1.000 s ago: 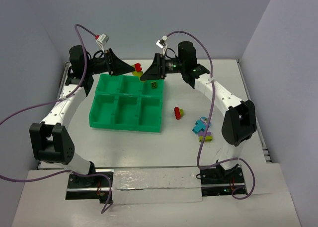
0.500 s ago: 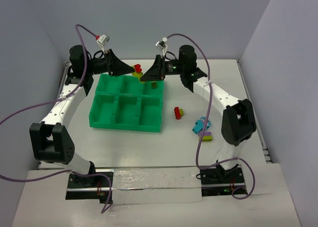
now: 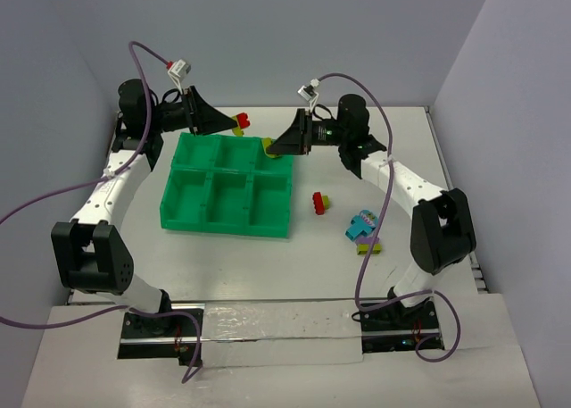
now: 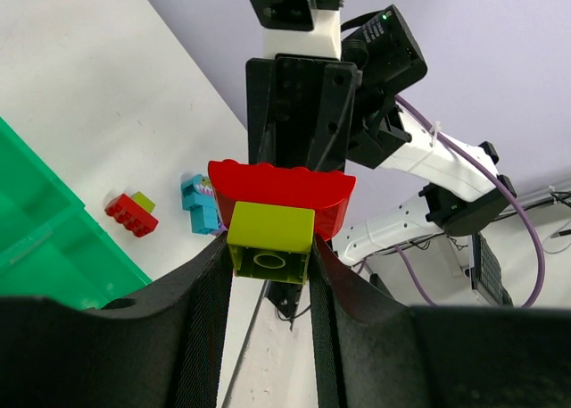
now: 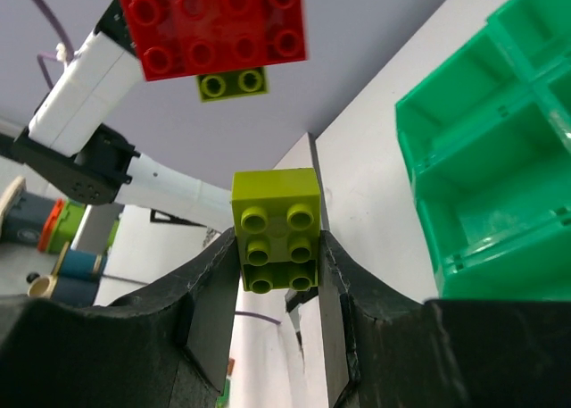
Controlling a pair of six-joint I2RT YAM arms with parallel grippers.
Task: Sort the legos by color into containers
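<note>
My left gripper (image 3: 227, 120) hangs past the far edge of the green tray (image 3: 223, 227). It is shut on a yellow-green lego (image 4: 269, 250) that carries a wider red lego (image 4: 281, 192) on its far side. My right gripper (image 3: 270, 146) hovers over the tray's back right compartment, facing the left one across a gap. It is shut on a separate yellow-green lego (image 5: 277, 228), studs toward the camera. The right wrist view shows the red lego (image 5: 219, 24) opposite. On the table lie a red and yellow-green pair (image 3: 318, 202) and a cyan and purple cluster (image 3: 364, 228).
The tray has two rows of three compartments with low dividing walls (image 5: 486, 162). The loose legos lie to its right, under the right arm's forearm (image 3: 401, 176). Purple cables loop from both arms. The table's back wall stands just behind both grippers.
The right gripper has shut on a yellow-green lego and drawn back to the right. The left gripper has pulled slightly left with the red and yellow-green piece, so the two now stand apart.
</note>
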